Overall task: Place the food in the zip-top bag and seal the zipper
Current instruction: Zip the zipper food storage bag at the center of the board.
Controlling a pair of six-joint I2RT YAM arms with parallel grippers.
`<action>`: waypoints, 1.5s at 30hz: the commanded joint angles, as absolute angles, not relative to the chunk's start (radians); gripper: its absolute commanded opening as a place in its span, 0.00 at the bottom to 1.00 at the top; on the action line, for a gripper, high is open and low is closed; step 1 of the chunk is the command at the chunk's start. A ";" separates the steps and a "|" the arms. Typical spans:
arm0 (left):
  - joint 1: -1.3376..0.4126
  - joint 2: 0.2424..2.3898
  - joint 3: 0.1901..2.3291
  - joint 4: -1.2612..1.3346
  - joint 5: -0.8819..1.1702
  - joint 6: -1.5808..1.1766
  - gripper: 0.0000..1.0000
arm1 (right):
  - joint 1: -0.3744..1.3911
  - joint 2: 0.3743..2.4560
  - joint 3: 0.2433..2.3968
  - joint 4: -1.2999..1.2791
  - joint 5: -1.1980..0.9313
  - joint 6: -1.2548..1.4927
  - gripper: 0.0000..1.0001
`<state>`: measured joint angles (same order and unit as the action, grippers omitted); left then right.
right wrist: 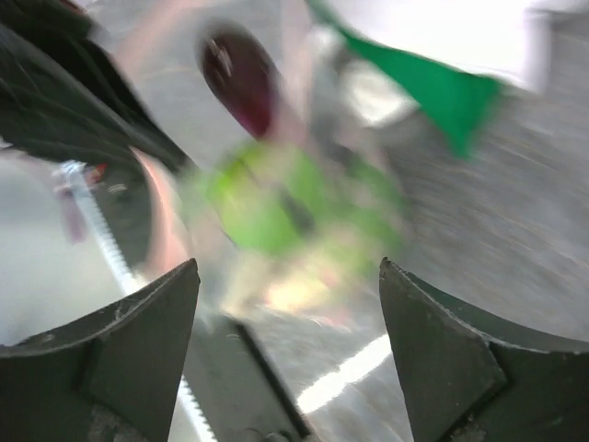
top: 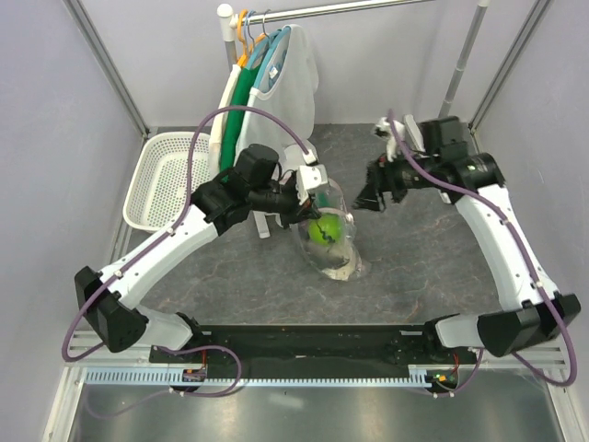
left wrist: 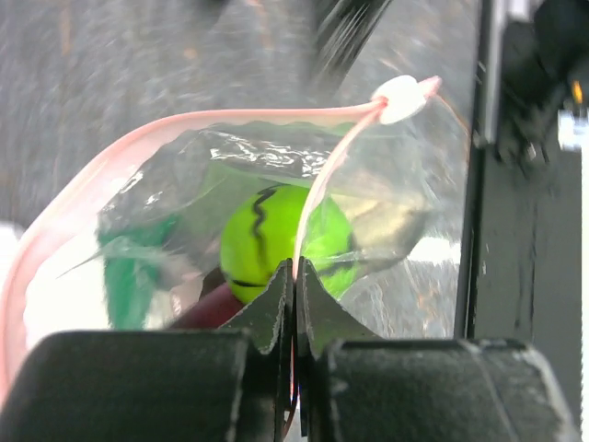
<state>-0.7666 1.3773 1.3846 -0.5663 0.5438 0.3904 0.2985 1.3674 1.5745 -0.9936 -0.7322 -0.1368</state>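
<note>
The clear zip-top bag (top: 329,238) stands at the table's middle, held up by its mouth. My left gripper (top: 308,201) is shut on the pink zipper strip (left wrist: 317,189), with the bag's mouth open in a loop and a white slider (left wrist: 402,96) at its far end. Inside show the small green round fruit (left wrist: 267,238), lettuce (left wrist: 138,267), the purple eggplant (left wrist: 207,308) and a pale vegetable (left wrist: 391,230). My right gripper (top: 375,195) is open and empty, right of the bag, apart from it. The right wrist view is blurred; the green fruit (right wrist: 276,198) and eggplant (right wrist: 241,83) show ahead of its fingers.
A white laundry basket (top: 158,180) sits at the far left. A rack (top: 350,9) at the back holds hangers with a white mesh garment (top: 285,74) and green fabric. A steel post (top: 465,51) stands back right. Grey walls close both sides.
</note>
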 commanded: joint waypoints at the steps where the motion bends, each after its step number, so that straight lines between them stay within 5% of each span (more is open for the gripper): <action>1: -0.742 1.397 1.382 -0.401 0.597 0.186 0.02 | 0.166 1.220 1.453 -0.971 -0.736 -0.314 0.87; 15: -0.742 1.443 1.445 -0.350 0.656 0.117 0.02 | 0.135 0.885 1.085 -0.643 -0.894 -0.204 0.57; 33: -0.742 1.439 1.420 -0.330 0.706 0.112 0.02 | 0.173 0.857 0.884 -0.141 -0.894 -0.035 0.56; 36: -0.742 1.442 1.419 -0.328 0.700 0.110 0.02 | 0.218 0.856 0.879 -0.149 -0.865 -0.043 0.45; 43: -0.742 1.445 1.425 -0.330 0.689 0.112 0.02 | 0.264 0.816 0.854 -0.206 -0.819 -0.098 0.00; 45: -0.742 1.445 1.430 -0.339 0.686 0.120 0.02 | 0.264 0.808 0.854 -0.216 -0.807 -0.103 0.00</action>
<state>-0.7418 1.4471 1.3949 -0.3874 0.6662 0.1371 0.2565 0.8398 0.8577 -0.2173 -0.8272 -0.0715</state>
